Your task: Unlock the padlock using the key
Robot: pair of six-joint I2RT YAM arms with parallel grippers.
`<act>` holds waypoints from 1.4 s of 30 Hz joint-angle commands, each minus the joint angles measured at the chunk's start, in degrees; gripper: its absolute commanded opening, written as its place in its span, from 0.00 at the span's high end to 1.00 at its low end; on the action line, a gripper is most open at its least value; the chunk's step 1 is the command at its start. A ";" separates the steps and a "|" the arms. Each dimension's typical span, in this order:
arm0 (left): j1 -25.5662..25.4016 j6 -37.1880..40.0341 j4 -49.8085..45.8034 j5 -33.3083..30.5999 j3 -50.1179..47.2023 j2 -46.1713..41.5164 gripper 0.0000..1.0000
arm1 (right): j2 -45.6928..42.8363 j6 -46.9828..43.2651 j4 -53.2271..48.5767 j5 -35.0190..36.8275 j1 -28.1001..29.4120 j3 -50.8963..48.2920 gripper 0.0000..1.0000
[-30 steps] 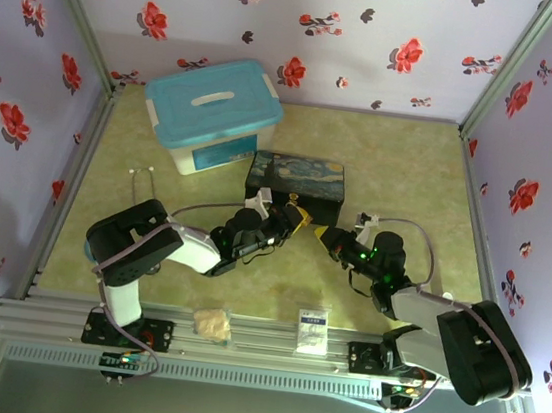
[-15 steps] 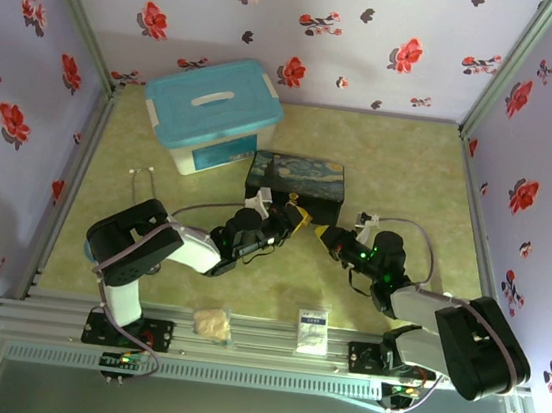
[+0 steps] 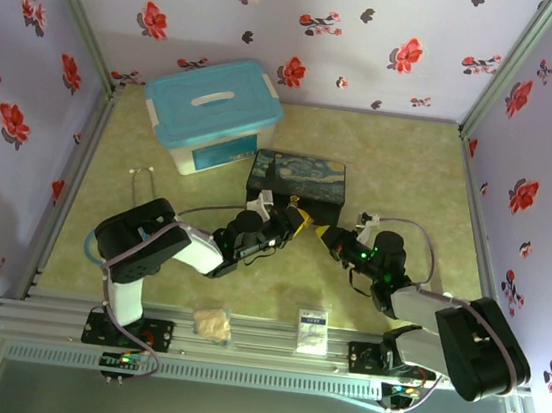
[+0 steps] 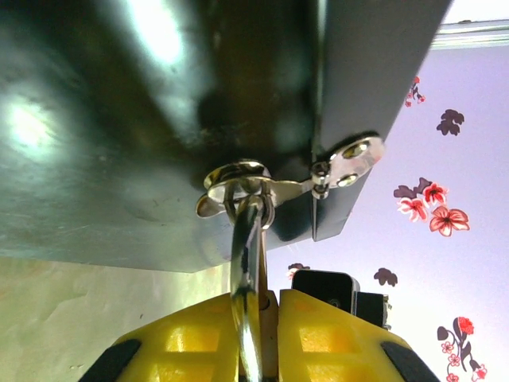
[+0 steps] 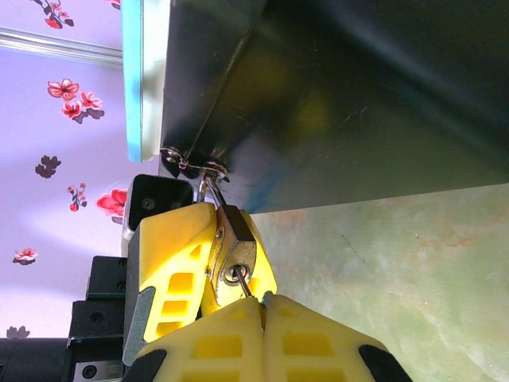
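Barely anything has shifted in the last second. The left arm's elbow has slid a touch toward the middle of the bench [image 3: 411, 173], and the left tool [image 3: 299, 219] has crept slightly closer to the dark painted box [image 3: 300, 174]. The right arm sits where it was.

Both tools meet at the box's near front edge, left of its right corner. The padlock [image 5: 237, 253] hangs there from a small metal hasp [image 4: 238, 177] on the box, with its silver shackle [image 4: 248, 231] threaded through the hasp's ring. The left tool is closed narrowly on the padlock. From the left wrist view, the shackle runs down between its two yellow fingers. From the right wrist view, those fingers [image 5: 179, 270] sit on either side of the brass body.

The right tool [image 5: 262, 314] comes in from the opposite side, fingers pressed together on the key [image 5: 242, 282]. Just a short silver stub of the key shows, reaching from the fingertips to the keyhole in the padlock's end face. I cannot tell how far in it sits. The padlock is right at the right tool's tips, just beyond them.

A white tub with a blue lid [image 3: 212, 108] stands behind the box to the left.
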 commanded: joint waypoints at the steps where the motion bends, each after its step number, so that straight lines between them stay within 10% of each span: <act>1: -0.66 -0.36 4.66 1.71 1.25 0.27 1.00 | -1.29 -1.52 1.01 -0.34 -0.24 0.23 1.00; 29: -1.98 0.51 7.39 3.10 1.78 1.79 1.00 | 5.63 1.82 -2.68 -7.40 -3.67 6.02 1.00; 42: -4.61 0.55 7.31 1.05 3.97 4.43 1.00 | 8.42 14.84 10.77 6.36 7.58 6.18 1.00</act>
